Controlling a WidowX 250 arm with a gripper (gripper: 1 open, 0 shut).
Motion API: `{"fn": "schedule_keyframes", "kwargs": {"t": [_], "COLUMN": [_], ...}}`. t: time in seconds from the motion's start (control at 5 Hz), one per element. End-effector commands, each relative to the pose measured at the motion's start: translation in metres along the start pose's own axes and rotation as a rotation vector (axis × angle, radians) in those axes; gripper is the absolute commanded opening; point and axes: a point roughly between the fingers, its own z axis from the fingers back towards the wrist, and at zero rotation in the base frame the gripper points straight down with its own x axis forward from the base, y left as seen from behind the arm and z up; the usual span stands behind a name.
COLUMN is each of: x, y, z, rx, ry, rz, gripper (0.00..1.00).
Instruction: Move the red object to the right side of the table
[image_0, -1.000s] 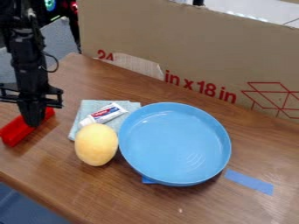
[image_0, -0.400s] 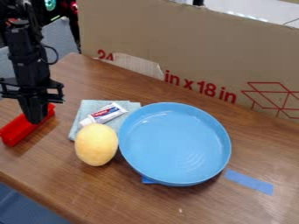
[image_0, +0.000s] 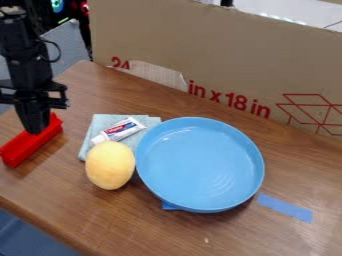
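The red object (image_0: 19, 150) is a flat red block at the left edge of the wooden table (image_0: 80, 215). It lies flat, its far end under my black gripper (image_0: 38, 127). The gripper points straight down with its fingers shut above that end. The block's near end is by the table edge. The fingertips are partly hidden against the red block.
A large blue plate (image_0: 201, 165) fills the middle of the table, with a yellow round fruit (image_0: 111, 165) at its left. A pale cloth with a small tube (image_0: 120, 127) lies behind the fruit. A cardboard box (image_0: 227, 60) walls the back. Blue tape (image_0: 285, 210) marks the right front.
My gripper has risen and drawn slightly away from the plate. The red object's far end is less covered, so the block now shows longer.
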Motion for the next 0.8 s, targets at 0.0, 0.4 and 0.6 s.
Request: {"fn": "schedule_keyframes", "kwargs": {"t": [0.0, 0.4, 0.6], "x": [0.012, 0.034, 0.030], "y": [0.005, 0.002, -0.005], "z": [0.021, -0.011, -0.030], "rx": [0.007, -0.017, -0.020], "ry": [-0.055, -0.038, -0.038], "rz": [0.005, 0.025, 0.035], "gripper": [0.00, 1.00, 1.00]}}
